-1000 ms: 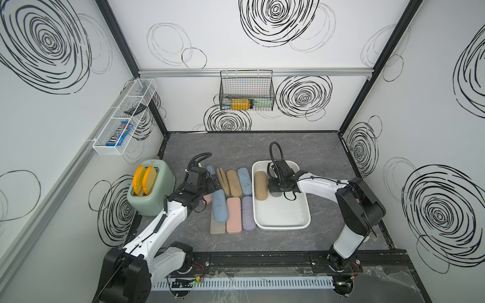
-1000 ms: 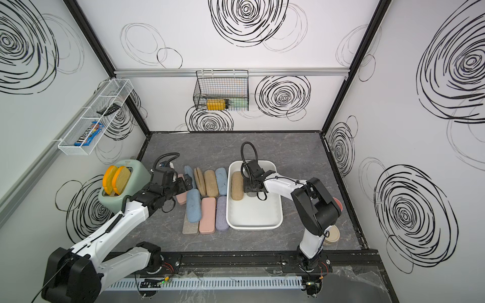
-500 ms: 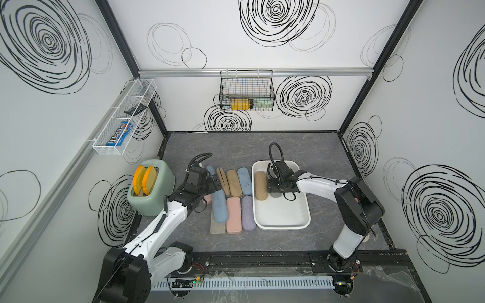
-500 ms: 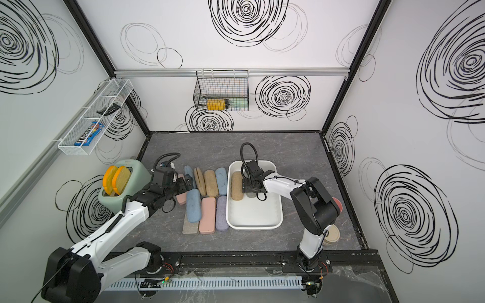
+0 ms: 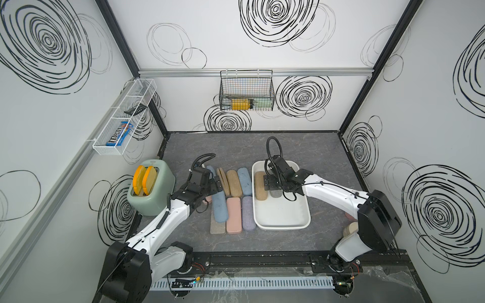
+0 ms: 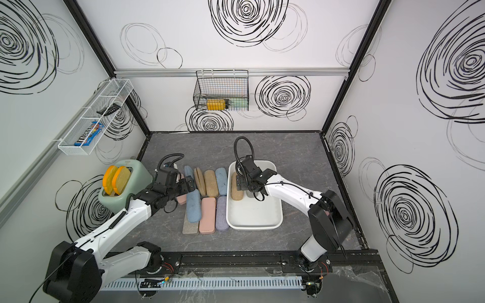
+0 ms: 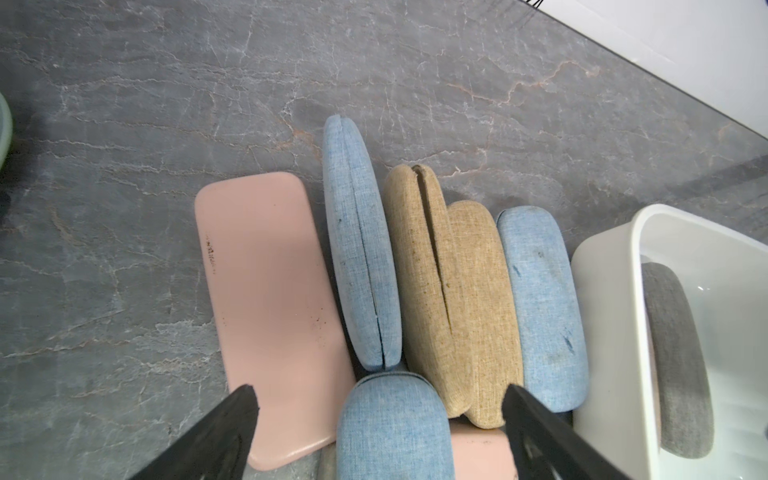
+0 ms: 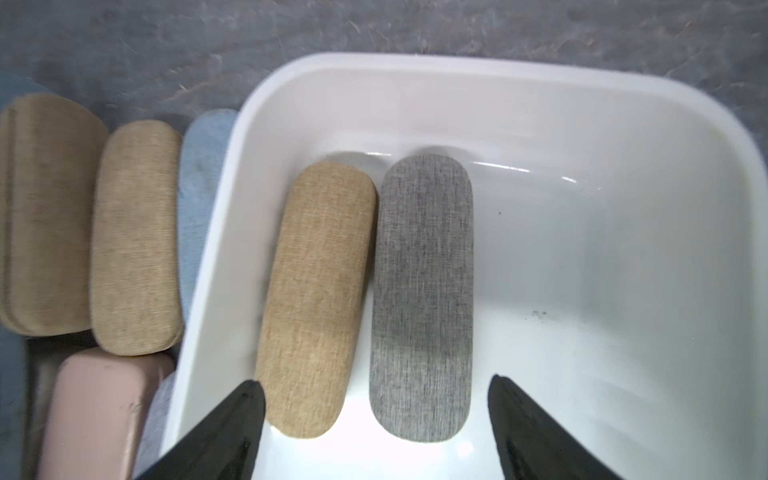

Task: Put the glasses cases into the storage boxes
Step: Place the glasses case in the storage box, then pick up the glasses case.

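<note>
Right fingers newly released, grey case in tub, left fingers spread empty

Black-spiralled white walls enclose a grey marbled floor. A wire basket hangs beyond the right pincer, a white rack beyond the left pincer.

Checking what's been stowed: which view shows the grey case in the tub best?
The right wrist view: the grey case lies whole, unobstructed. In both top views the right gripper covers most; the left wrist shows part.
</note>
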Tool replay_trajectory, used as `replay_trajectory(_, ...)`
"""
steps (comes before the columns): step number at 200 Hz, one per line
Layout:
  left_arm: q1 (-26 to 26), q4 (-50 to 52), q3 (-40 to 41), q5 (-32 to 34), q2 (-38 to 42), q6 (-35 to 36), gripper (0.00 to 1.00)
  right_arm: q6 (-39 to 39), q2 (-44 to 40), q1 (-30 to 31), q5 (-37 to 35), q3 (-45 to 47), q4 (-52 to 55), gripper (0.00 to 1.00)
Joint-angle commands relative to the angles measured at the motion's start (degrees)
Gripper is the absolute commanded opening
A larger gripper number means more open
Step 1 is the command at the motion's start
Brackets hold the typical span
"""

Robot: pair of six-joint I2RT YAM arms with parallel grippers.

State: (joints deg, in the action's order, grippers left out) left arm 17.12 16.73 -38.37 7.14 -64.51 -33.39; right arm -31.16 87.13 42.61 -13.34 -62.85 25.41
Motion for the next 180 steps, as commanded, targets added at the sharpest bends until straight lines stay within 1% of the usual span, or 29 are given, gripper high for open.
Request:
replay_trajectory(1, 2.5, 0.6, -1.1, 4.1, -0.2, -0.1, 0.96, -2.1, -5.8, 0.6, -1.2, -1.2, 4.4, 0.89)
replay_trajectory(10, 5.2, 1.9, -1.1, 6.3, -0.1, -0.6, 0.96, -2.1, -8.3, 1.0, 0.1, -0.1, 4.0, 0.89)
replay_trajectory(31, 15.2, 8.2, -3.1, 13.9, -1.0, -3.0, 0.96, -2.0, -14.4, 1.6, 2.4, 3.9, 2.1, 0.89)
replay_trajectory(37, 16.9, 10.3, -3.3, 14.7, -1.3, -4.6, 0.96, -2.1, -16.2, 1.8, 2.6, 5.0, 1.7, 0.89)
replay_trajectory(44, 17.9, 11.9, -3.2, 14.2, -1.2, -6.3, 0.96, -2.5, -18.1, 1.8, 2.8, 6.4, 1.4, 0.89)
replay_trajectory(69, 19.1, 14.3, -0.9, 11.8, 1.8, -9.6, 0.96, -4.5, -22.8, 1.9, 3.5, 9.7, 0.6, 0.89)
replay_trajectory(106, 20.5, 17.3, 1.3, 11.9, 5.2, -11.0, 0.96, -6.0, -24.0, 2.3, 4.3, 9.7, 2.8, 0.89)
replay_trajectory(120, 21.6, 16.9, 1.6, 11.8, 4.9, -11.3, 0.96, -6.5, -24.5, 2.4, 4.4, 10.1, 2.8, 0.89)
replay_trajectory(151, 21.5, 14.7, 2.9, 9.2, 2.2, -11.9, 0.96, -7.7, -25.7, 2.6, 4.9, 10.4, 2.9, 0.89)
replay_trajectory(180, 21.3, 12.8, 4.4, 8.2, 1.9, -12.2, 1.0, -8.3, -26.9, 2.5, 4.6, 11.1, 3.4, 0.89)
